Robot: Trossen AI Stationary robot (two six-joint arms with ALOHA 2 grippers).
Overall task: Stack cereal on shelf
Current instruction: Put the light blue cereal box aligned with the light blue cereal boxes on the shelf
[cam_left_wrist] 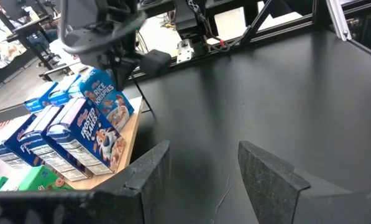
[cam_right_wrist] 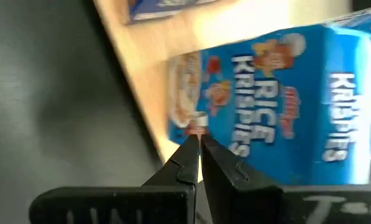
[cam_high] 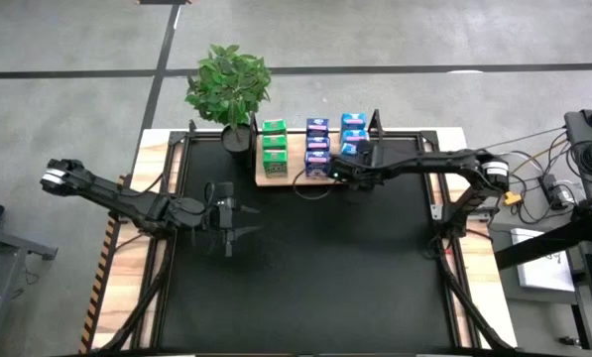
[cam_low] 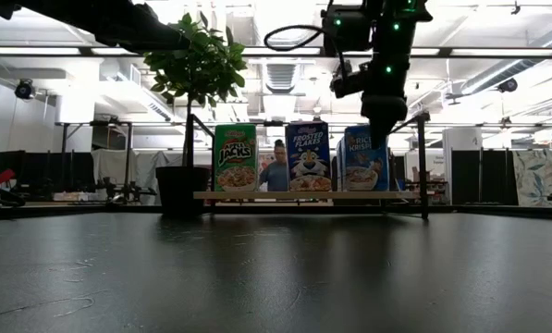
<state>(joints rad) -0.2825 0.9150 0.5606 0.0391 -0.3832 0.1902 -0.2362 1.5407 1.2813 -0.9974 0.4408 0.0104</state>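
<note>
Cereal cartons (cam_high: 318, 147), green and blue, stand in rows on the light-wood shelf (cam_high: 294, 174) at the far edge of the black mat (cam_high: 305, 268), beside a potted plant (cam_high: 229, 84). Above the shelf's front right end, the right gripper (cam_right_wrist: 199, 138) hangs with fingers pressed together, empty, its tips just before a blue Rice Krispies carton (cam_right_wrist: 278, 99). Well apart over the mat's left side, the left gripper (cam_left_wrist: 204, 165) holds its fingers parted around nothing.
</note>
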